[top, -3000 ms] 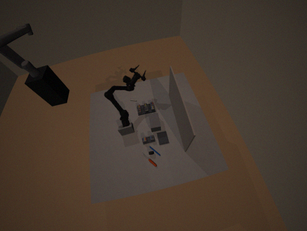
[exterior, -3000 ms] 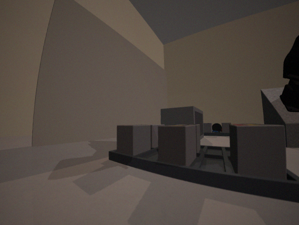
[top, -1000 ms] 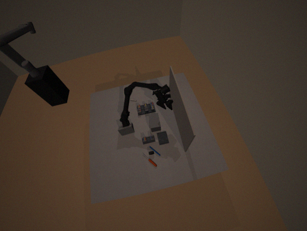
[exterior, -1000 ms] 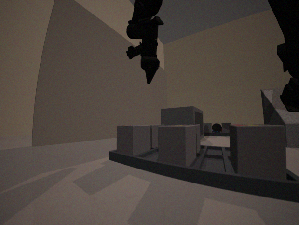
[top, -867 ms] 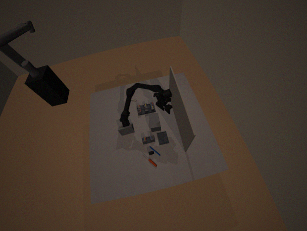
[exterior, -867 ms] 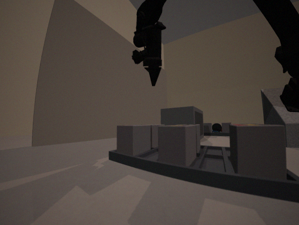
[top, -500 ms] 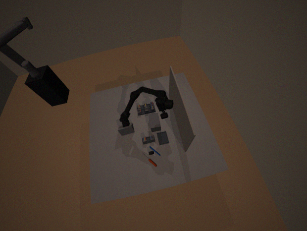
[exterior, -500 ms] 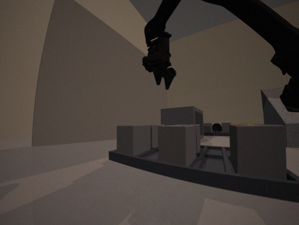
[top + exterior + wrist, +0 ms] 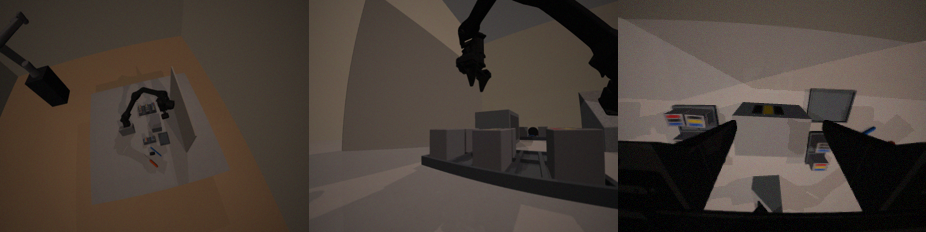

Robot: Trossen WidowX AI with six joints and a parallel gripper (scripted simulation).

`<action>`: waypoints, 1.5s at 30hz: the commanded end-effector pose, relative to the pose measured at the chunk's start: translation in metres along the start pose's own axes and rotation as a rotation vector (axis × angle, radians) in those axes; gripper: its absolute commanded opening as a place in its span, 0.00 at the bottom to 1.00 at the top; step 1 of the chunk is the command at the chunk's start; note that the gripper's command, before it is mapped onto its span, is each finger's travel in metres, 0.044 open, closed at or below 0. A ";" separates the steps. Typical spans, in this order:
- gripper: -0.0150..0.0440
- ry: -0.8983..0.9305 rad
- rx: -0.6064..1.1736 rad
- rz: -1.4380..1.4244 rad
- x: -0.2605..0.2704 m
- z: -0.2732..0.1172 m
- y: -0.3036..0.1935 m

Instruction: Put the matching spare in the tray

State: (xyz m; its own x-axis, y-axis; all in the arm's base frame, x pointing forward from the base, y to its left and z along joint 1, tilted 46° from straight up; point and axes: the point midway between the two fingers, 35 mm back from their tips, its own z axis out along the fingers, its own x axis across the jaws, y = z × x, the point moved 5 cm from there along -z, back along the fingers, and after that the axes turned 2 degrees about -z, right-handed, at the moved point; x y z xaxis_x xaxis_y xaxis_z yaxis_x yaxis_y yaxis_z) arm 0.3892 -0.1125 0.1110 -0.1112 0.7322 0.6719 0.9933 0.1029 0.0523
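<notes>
My gripper (image 9: 476, 88) (image 9: 779, 124) is open and empty, high above the grey housing (image 9: 156, 128) (image 9: 492, 119) (image 9: 773, 135). In the wrist view, the housing's panel-side face is steeply foreshortened, with a yellow patch (image 9: 768, 109) between dark gaps; no code is readable there. The larger rack (image 9: 483, 178) holds several spares with striped tops, two showing in the wrist view as a red-black-blue spare (image 9: 674, 119) and a black-yellow-blue spare (image 9: 696, 120). The smaller rack (image 9: 149, 143) holds two striped spares (image 9: 823, 148) (image 9: 820, 166). The grey tray (image 9: 163, 138) (image 9: 833, 105) is empty.
A tall upright panel (image 9: 182, 112) (image 9: 396, 87) stands beside the housing. A blue stick (image 9: 156, 151) (image 9: 869, 131), a small black cylinder (image 9: 152, 153) and an orange-handled screwdriver (image 9: 153, 163) lie beyond the smaller rack. The arm's base block (image 9: 126, 130) stands opposite the panel.
</notes>
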 end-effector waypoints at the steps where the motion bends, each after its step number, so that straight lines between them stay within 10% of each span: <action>1: 1.00 0.005 -0.004 0.006 0.001 -0.001 0.001; 23: 1.00 0.085 -0.003 -1.479 0.260 0.044 -0.119; 45: 0.76 0.087 -0.005 -1.492 0.254 0.084 -0.123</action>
State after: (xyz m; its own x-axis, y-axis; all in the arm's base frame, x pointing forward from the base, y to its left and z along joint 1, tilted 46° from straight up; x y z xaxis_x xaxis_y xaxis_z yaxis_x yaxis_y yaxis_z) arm 0.2379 0.1147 0.2169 -0.9956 -0.0865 0.0349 -0.0361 0.7022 0.7111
